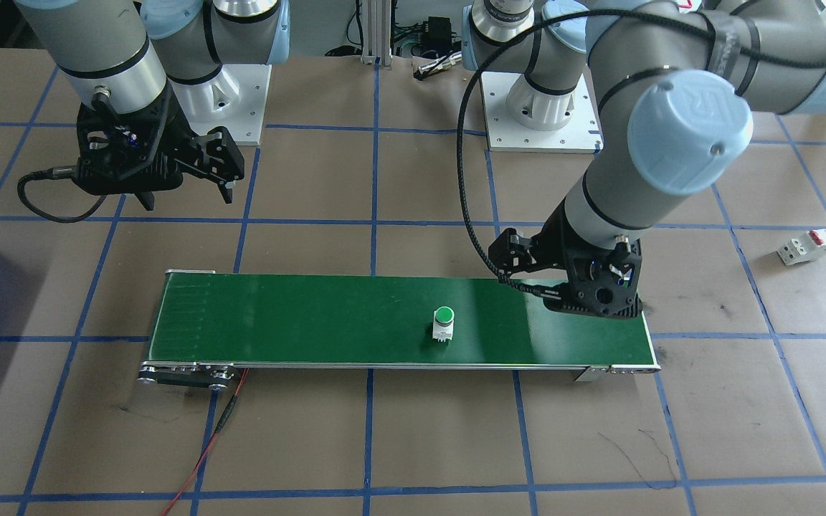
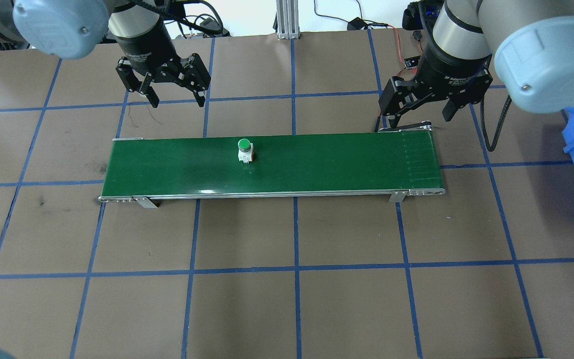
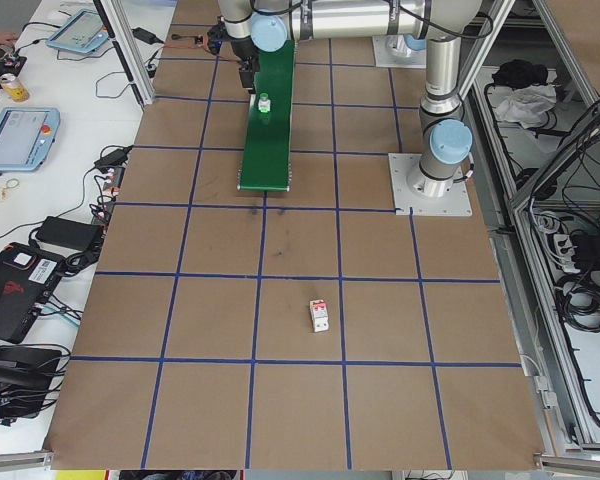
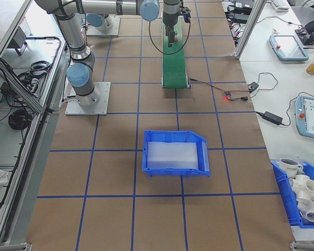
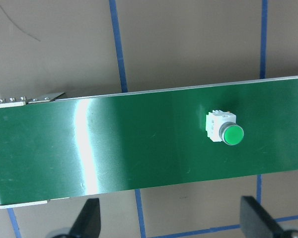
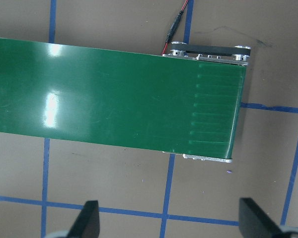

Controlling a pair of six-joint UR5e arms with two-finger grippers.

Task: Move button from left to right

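I logged: blue bin (image 4: 175,153) held only a white liner; button (image 2: 244,150) on belt (image 2: 317,164); both grippers, left (image 2: 176,97) and right (image 2: 419,117), spread wide, empty.

Green-capped button (image 2: 244,149) stands upright on belt (image 2: 317,164).

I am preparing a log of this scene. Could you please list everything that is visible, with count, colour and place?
button: one, green cap on white body, upright on the belt, left of its middle
conveyor belt: one, green, across the table between the arms
breaker: one, white with red part, on the table far beyond the belt's left end
bin: one, blue, on the table beyond the belt's right end
table: one, brown with blue grid lines
left gripper: black, fingers open, empty, beyond the belt's far edge
right gripper: black, fingers open, empty, at the belt's right end
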